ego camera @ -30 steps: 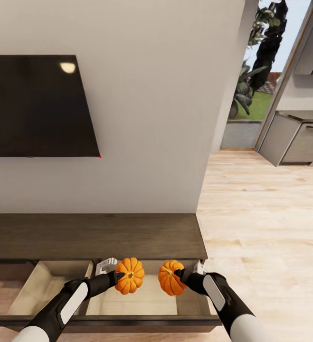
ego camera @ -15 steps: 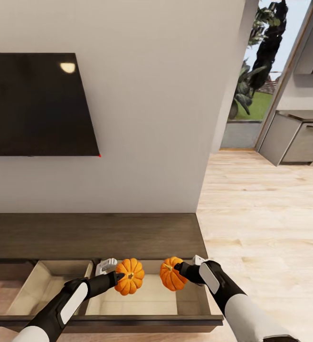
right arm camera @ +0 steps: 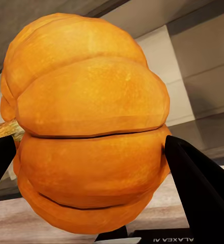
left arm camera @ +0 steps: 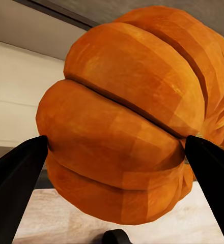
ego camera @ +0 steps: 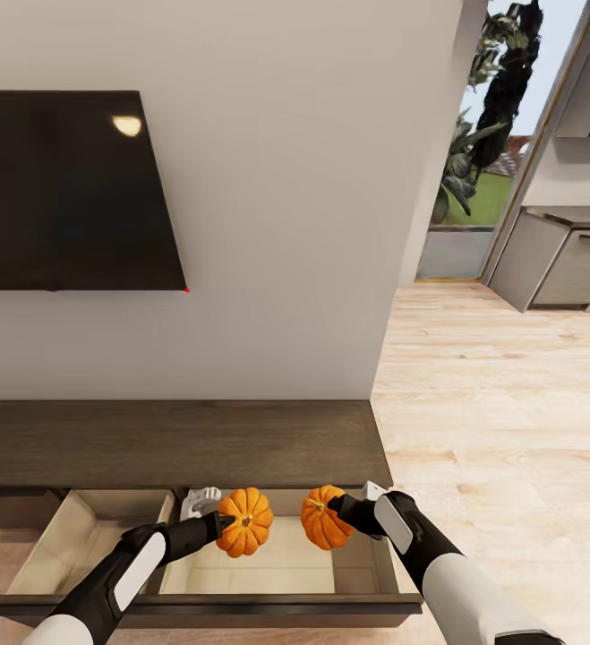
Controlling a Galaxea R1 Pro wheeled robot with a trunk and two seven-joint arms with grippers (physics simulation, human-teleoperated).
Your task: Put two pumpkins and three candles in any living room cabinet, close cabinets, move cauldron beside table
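Both arms reached out over the pulled-out drawer (ego camera: 268,573) of the low dark brown cabinet (ego camera: 178,443), each carrying a pumpkin. The left gripper (ego camera: 227,522) pinched the left pumpkin (ego camera: 244,520), an orange ribbed one with its stem turned up toward the head camera; in the left wrist view its two black fingers (left arm camera: 15,178) pressed against opposite flanks of that pumpkin (left arm camera: 132,117). The right gripper (ego camera: 337,511) clamped the right pumpkin (ego camera: 321,518) in the same way, and in the right wrist view the dark fingers (right arm camera: 201,188) sat against either side of the fruit (right arm camera: 86,127). The two pumpkins hung close together but apart, both above the drawer's pale wooden interior, near its back edge. Whether either touched the drawer floor could not be told.

The only writing was at the lower edge of the right wrist view: mirrored white letters on the gripper body, partly cut off, seeming to be part of "GALAXEA AI". A black wall TV (ego camera: 66,193) hung above the cabinet, and light plank floor (ego camera: 500,421) ran off to the right.
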